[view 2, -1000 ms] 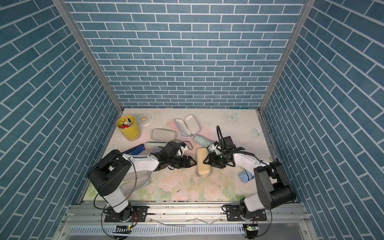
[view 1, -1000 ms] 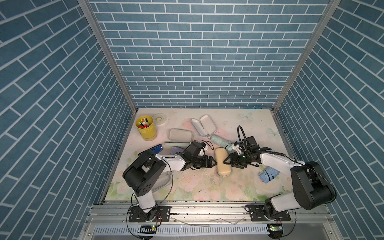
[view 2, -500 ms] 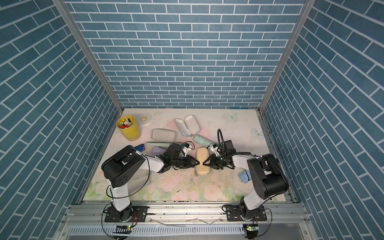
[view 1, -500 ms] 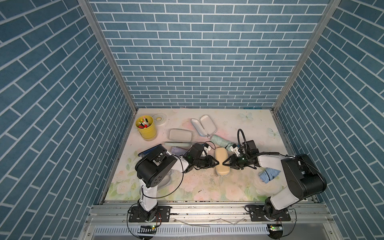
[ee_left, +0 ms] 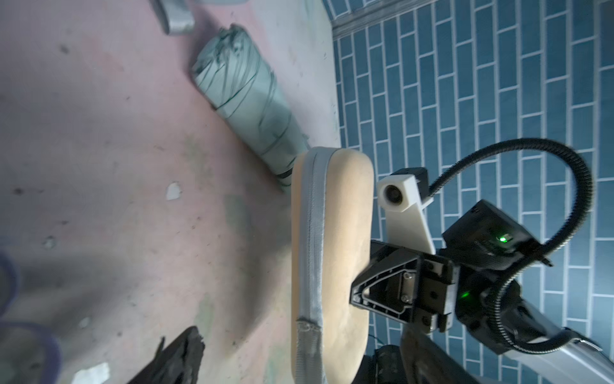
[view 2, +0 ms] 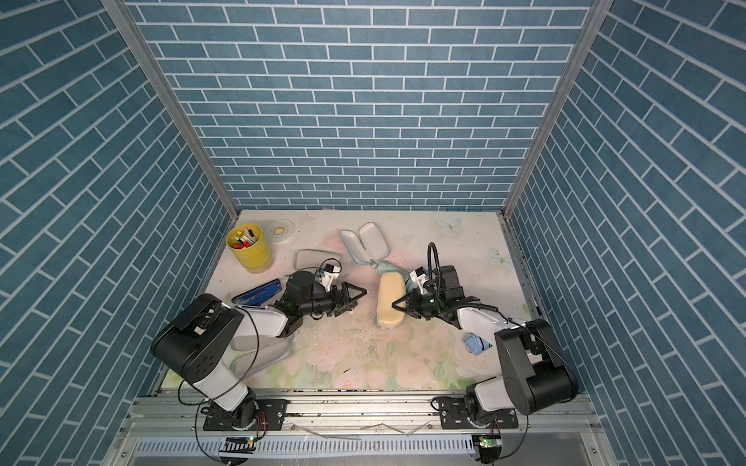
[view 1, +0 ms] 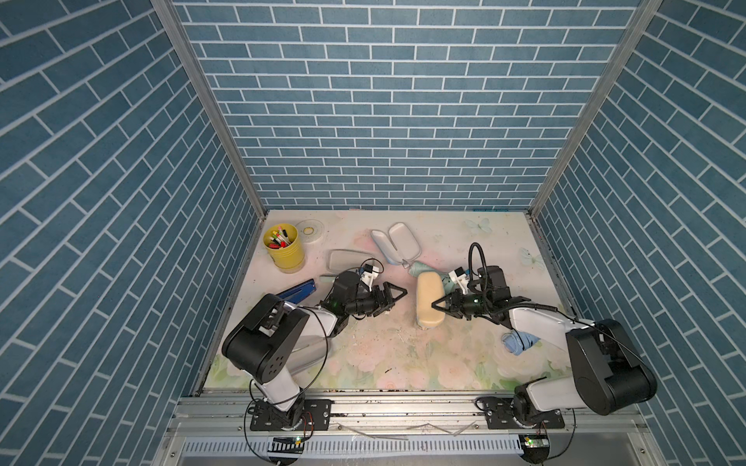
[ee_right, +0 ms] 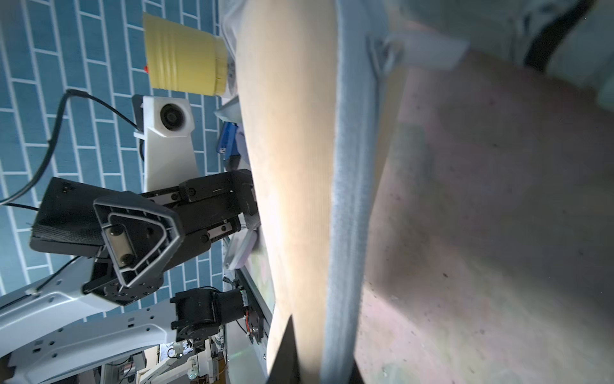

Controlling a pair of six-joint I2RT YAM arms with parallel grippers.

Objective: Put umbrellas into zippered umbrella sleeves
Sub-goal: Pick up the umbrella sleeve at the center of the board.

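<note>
The closed beige sleeve (view 1: 428,290) (view 2: 390,294) is held up over mid-table, its grey zip band (ee_left: 310,239) (ee_right: 349,199) running along its length. My right gripper (view 1: 436,306) (view 2: 396,305) (ee_right: 320,359) is shut on the sleeve's near zip edge. My left gripper (view 1: 397,296) (view 2: 357,293) (ee_left: 302,335) stands open, a short gap left of the sleeve, holding nothing. A mint umbrella (view 1: 420,267) (ee_left: 246,99) lies just behind the sleeve. A light blue umbrella (view 1: 520,341) (view 2: 476,345) lies by my right arm. An open sleeve (view 1: 397,244) and a grey sleeve (view 1: 343,260) lie farther back.
A yellow cup of pens (view 1: 282,250) and a tape roll (view 1: 311,232) stand at the back left. A dark blue stapler (view 1: 300,290) lies beside my left arm. Another pale sleeve (view 2: 262,347) lies under that arm. Walls close three sides.
My left gripper closed at the beige sleeve, then opened and drew back left. My right gripper closed on the sleeve's edge. The sleeve was lifted off the table.
</note>
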